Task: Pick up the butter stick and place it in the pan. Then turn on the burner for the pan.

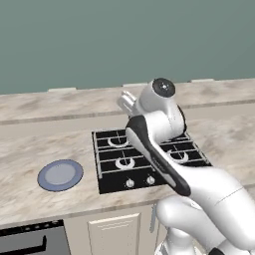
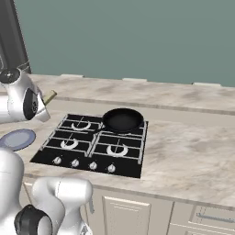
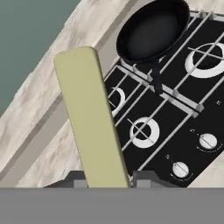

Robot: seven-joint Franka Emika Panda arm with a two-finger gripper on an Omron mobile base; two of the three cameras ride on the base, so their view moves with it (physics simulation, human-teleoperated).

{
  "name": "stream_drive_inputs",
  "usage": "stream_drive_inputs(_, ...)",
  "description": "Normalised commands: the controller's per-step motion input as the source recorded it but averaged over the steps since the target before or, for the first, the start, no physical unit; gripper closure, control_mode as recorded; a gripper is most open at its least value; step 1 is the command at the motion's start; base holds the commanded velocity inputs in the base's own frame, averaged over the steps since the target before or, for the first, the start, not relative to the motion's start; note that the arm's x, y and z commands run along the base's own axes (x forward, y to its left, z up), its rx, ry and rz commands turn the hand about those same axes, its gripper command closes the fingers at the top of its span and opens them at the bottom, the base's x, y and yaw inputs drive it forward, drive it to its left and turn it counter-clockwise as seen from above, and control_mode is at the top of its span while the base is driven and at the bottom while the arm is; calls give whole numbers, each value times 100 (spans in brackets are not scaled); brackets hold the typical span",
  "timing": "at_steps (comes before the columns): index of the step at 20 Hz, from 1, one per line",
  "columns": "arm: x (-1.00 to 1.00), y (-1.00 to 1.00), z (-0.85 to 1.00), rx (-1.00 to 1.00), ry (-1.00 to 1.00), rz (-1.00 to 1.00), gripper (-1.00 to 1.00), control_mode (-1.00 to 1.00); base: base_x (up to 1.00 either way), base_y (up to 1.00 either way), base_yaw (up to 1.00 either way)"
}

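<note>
One butter stick (image 3: 92, 118) is clamped lengthwise between the jaws; the pan (image 3: 153, 29) lies ahead, beyond its far end.

The butter (image 3: 89, 118) looks matt, smooth and waxy, a flat pale yellow. The pan (image 3: 153, 30) is black with a soft satin sheen inside. The hob (image 2: 92, 144) is glossy black glass under thin pale metal grates, with shiny metal knobs (image 3: 208, 141). The surface (image 2: 183, 156) resembles polished beige marble with veins. The plate (image 1: 60, 175) looks smooth, glazed blue-grey.
</note>
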Motion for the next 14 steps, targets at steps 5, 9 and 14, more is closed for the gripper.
stream_drive_inputs(5, -15, -84, -5, 32, 12, -6, 100, -100, 0, 0, 0)
stream_drive_inputs(9, 2, -77, -2, 28, 8, 0, 100, -100, 0, 0, 0)
stream_drive_inputs(14, 0, -83, 0, 12, 3, 1, 100, -100, 0, 0, 0)
